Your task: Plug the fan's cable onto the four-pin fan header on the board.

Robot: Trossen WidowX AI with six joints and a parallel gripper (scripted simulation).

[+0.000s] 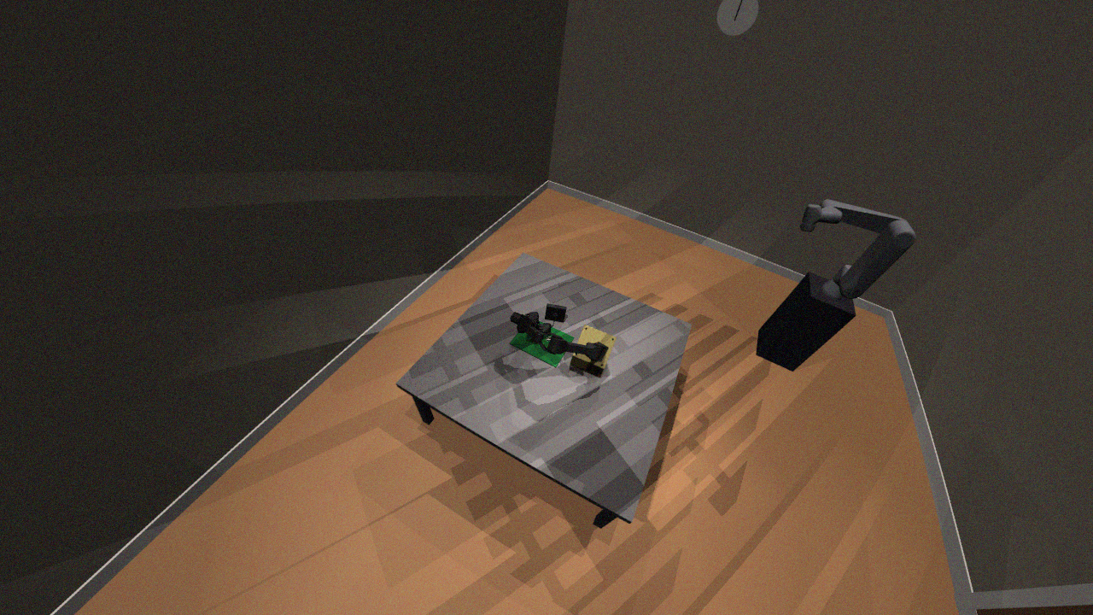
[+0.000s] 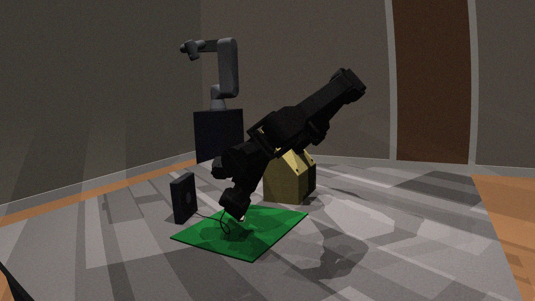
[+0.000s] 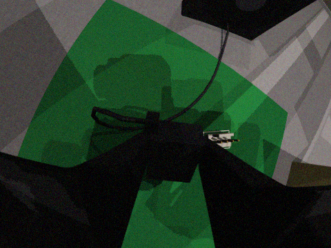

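A green board (image 1: 527, 348) (image 2: 269, 235) (image 3: 115, 37) lies on the grey table (image 1: 534, 428) (image 2: 374, 232). Its small white four-pin header (image 2: 242, 219) (image 3: 221, 138) stands near the board's middle. A black square fan (image 1: 555, 311) (image 2: 184, 197) stands upright beside the board. Its thin black cable (image 2: 224, 226) (image 3: 209, 83) runs in a loop over the board to a black plug (image 3: 169, 161). My gripper (image 1: 544, 336) (image 2: 236, 214) (image 3: 171, 135) is shut on the plug. It is tilted and low over the board, with the plug just beside the header, not on it.
A yellow wedge block (image 1: 594, 340) (image 2: 288, 179) carries my arm's base right behind the board. A second grey arm (image 1: 863, 244) (image 2: 224, 63) on a dark pedestal (image 1: 802, 329) (image 2: 218, 131) stands on the floor beyond the table.
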